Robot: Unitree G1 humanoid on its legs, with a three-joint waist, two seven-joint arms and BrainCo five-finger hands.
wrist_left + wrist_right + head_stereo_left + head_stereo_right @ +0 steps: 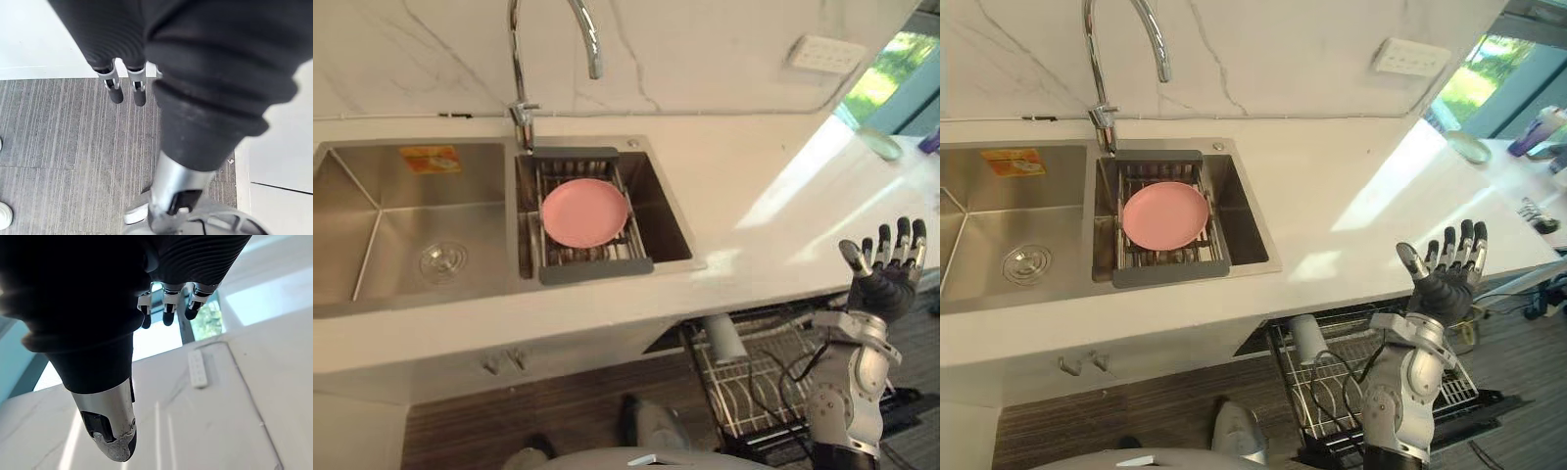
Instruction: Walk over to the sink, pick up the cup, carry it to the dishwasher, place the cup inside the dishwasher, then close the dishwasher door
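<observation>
Cup (pixel 1307 341) partly hid. under counter (pixel 1332 206)

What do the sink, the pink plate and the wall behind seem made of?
Double-bowl sink: brushed stainless steel, by its grey dull sheen. Round pink plate: matte plastic or ceramic, unclear. White wall: marble or imitation, by its grey veins.

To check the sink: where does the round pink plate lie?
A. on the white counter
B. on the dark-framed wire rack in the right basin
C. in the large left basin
B: the round pink plate lies on the dark-framed wire rack set in the right steel basin.
</observation>
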